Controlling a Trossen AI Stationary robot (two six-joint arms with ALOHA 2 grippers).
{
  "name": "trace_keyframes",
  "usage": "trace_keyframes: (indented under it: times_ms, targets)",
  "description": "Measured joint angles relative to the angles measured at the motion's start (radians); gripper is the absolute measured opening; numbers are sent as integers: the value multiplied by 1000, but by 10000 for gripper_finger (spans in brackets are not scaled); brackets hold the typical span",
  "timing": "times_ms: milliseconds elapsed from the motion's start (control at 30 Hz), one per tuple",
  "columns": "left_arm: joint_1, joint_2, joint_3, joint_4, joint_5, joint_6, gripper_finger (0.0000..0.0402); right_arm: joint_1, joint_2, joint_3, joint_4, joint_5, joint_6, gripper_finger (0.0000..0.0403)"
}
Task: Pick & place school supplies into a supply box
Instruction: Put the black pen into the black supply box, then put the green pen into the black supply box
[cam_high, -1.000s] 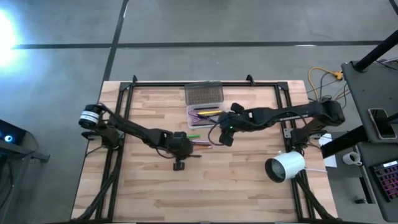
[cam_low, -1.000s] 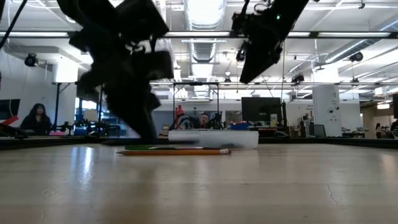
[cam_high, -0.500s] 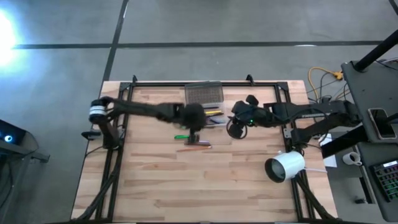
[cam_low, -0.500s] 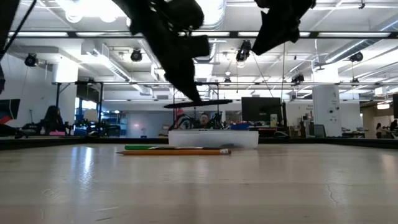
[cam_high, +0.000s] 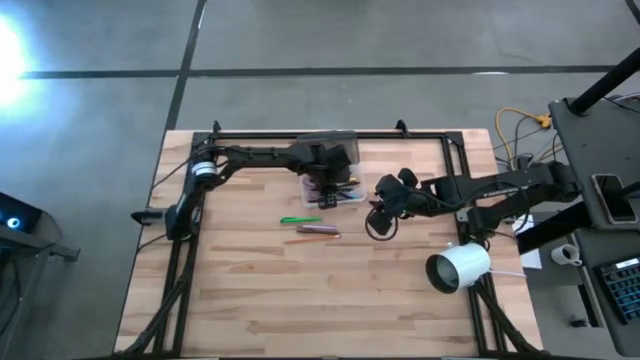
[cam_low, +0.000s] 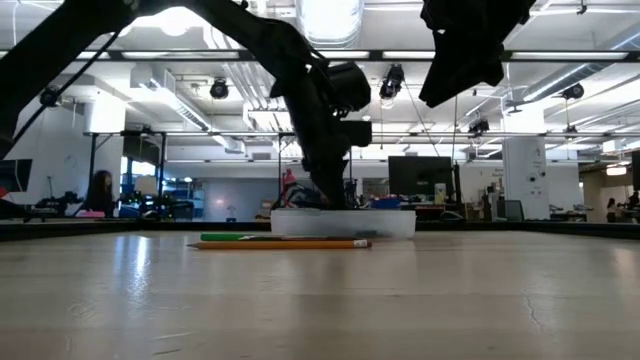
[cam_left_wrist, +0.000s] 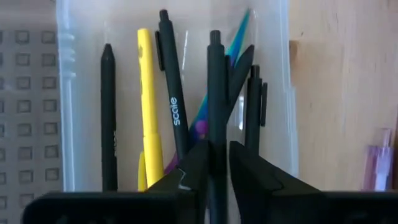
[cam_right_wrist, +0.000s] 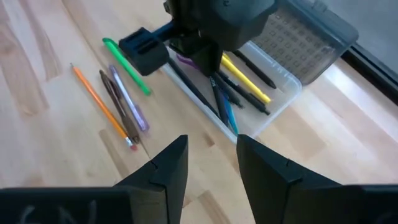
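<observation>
- Left end effector (cam_left_wrist: 216, 177) sits over the supply box (cam_high: 330, 185), at the far middle of the table (cam_high: 250, 300); its fingers pinch a black pen (cam_left_wrist: 214, 112) between them, the pen's tip reaching down into the box.
- Supply box: clear tray, with its grey textured lid (cam_high: 328, 150) open and lying flat on the far side.
- Left wrist view, box contents: a black pencil (cam_left_wrist: 108, 118), a yellow pen (cam_left_wrist: 147, 106), a black pen printed "scale" (cam_left_wrist: 173, 93), another dark pen (cam_left_wrist: 254, 106), a teal pen (cam_left_wrist: 239, 31) and something purple (cam_left_wrist: 200, 129) underneath.
- Right end effector (cam_right_wrist: 208, 165) hovers to the right of the box, above bare table; fingers spread, nothing between them.
- Still on the table, just in front of the box: a green marker (cam_right_wrist: 126, 66), an orange pencil (cam_right_wrist: 102, 106), a dark red pen (cam_right_wrist: 115, 98) and a pale purple pen (cam_right_wrist: 129, 102); these last three lie close together, roughly parallel.
- Low view: the green marker and orange pencil lie flat in front of the box's clear wall.
- White cylinder (cam_high: 458, 268) lies near the table's right edge, well apart from the box.
</observation>
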Motion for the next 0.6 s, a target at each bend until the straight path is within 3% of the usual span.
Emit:
trace_keyframes:
  times_ms: [400, 600]
  targets:
    - [-9, -56, -8, -145, -28, -95, 73, 0, 0, -12, 49, -17, -70, 130]
    - [-60, -168, -117, -145, -19, -98, 74, 0, 39, -20, 107, -101, -156, 131]
